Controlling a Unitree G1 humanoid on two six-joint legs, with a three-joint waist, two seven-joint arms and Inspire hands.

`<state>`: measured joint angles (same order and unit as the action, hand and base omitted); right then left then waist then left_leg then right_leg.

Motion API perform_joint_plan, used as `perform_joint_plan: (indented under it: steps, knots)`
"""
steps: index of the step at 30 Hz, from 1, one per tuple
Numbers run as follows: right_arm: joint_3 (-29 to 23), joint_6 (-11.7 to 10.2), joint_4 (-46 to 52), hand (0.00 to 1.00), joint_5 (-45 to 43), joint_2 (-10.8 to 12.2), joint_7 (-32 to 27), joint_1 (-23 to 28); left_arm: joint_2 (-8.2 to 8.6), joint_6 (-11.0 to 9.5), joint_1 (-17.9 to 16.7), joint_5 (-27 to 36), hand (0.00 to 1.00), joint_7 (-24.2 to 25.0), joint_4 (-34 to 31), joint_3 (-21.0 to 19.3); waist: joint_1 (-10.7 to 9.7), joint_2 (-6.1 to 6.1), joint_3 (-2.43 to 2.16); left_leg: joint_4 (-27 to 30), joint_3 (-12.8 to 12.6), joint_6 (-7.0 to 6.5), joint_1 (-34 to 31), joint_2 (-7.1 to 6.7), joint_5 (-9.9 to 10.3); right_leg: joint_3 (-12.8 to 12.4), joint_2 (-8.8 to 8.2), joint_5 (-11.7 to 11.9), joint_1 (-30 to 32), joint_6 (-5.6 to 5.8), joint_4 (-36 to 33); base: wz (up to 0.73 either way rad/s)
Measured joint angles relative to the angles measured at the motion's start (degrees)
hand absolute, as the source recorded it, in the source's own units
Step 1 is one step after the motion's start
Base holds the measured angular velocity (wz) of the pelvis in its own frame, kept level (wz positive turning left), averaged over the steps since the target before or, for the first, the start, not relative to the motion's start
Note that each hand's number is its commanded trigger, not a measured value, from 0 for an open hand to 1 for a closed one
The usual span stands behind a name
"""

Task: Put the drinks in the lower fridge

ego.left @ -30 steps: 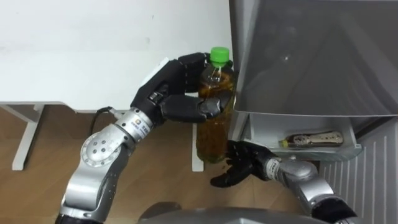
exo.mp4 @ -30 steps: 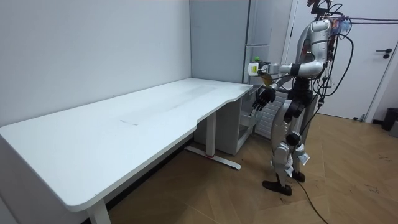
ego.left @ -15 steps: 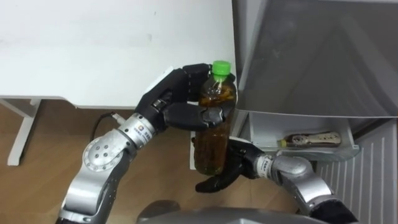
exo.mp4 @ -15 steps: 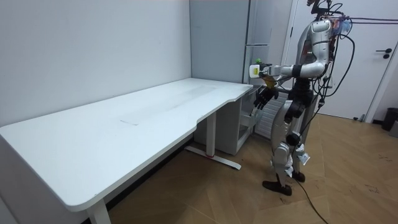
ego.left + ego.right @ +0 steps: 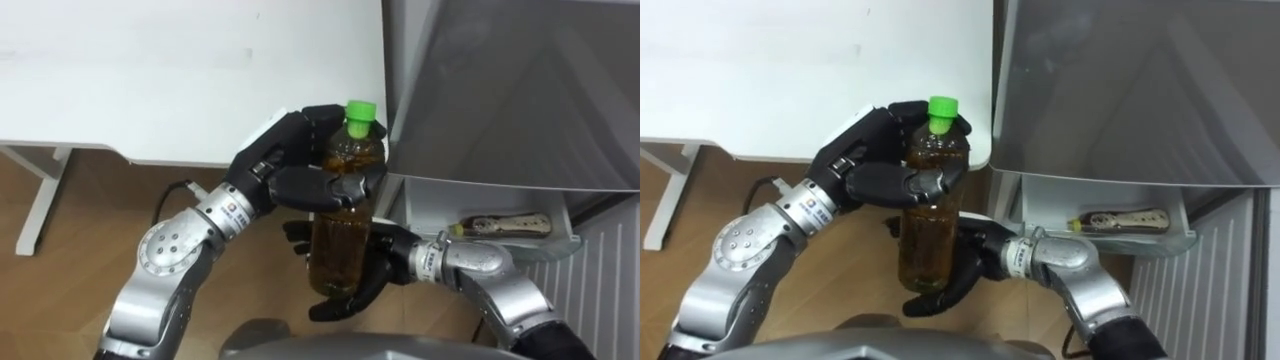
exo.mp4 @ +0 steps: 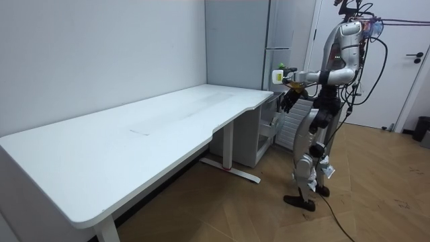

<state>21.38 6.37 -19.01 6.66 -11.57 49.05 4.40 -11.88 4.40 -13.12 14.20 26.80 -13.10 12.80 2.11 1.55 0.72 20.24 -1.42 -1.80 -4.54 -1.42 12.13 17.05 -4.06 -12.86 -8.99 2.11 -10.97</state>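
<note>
A tall bottle [image 5: 343, 225] of amber drink with a green cap stands upright in my left hand [image 5: 285, 170], whose fingers and thumb curl round its neck and shoulder. My right hand [image 5: 345, 297] is open with spread fingers, close behind and under the bottle's lower half. Both hang over the floor just left of the grey fridge [image 5: 520, 90]. In the room view I stand at the desk's far corner by the fridge, with the bottle [image 6: 276, 75] at chest height.
The white desk [image 5: 150, 80] lies to my left, its corner near the bottle. Below the grey fridge front an open white drawer [image 5: 455, 205] holds a drink bottle [image 5: 500, 224] lying on its side. Wooden floor [image 5: 70, 250] lies under the desk.
My right hand has risen and slid left, from beside the bottle's base to under and behind it. The left hand keeps its hold and has carried the bottle slightly right.
</note>
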Motion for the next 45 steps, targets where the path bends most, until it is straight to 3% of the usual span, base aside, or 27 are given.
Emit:
perform_joint_plan:
  steps: [20, 26, 31, 37, 45]
  knots:
    - [2.45, -0.04, -0.01, 0.0, 5.15, -2.18, 0.82, 0.63, -0.42, -0.91, 0.97, -0.4, 1.0, -1.37, 0.04, 3.17, 0.15, 0.23, 0.04, 0.36, -0.05, -0.13, 0.26, 0.14, -0.08, -0.02, -0.02, 0.0, 0.38, 0.0, -0.8, 0.0]
    - [2.54, -0.04, -0.02, 0.0, 6.26, -2.38, 0.82, 0.64, -0.72, -1.96, 1.09, -1.18, 1.0, -1.5, 0.03, 3.17, 0.19, -0.11, 0.25, 0.29, -0.32, -0.13, 0.23, 0.17, -0.08, -0.55, 0.03, 0.0, 0.59, 0.0, -0.79, -0.02]
    - [2.43, -0.04, -0.02, 0.0, 6.3, -2.41, 1.16, 1.25, -0.84, -2.55, 1.17, -3.7, 1.0, -1.15, 0.01, 3.04, 1.51, -0.26, 0.23, -0.03, -0.84, -0.12, 0.22, 0.36, -0.08, -1.11, 0.06, 0.01, 1.0, -0.02, -0.9, -0.06]
    - [2.14, -0.66, -0.01, 0.0, 7.7, -2.39, 3.83, 1.23, -3.19, -2.7, 1.16, -9.03, 1.0, -0.88, 0.01, 2.99, 1.5, -0.31, 0.2, -0.13, -0.83, -0.1, 0.11, 0.48, -0.07, -1.21, 0.13, 0.01, 1.38, -0.02, -1.37, 0.0]
    - [2.15, -1.4, -0.02, 0.0, 8.89, -2.31, 5.77, 1.23, -3.76, -2.79, 1.18, -9.49, 1.0, -0.79, 0.01, 2.86, 1.48, -0.49, 0.1, 0.11, -0.66, -0.1, -0.37, 0.48, -0.08, -1.21, 0.14, 0.01, 1.52, -0.02, -1.68, 0.0]
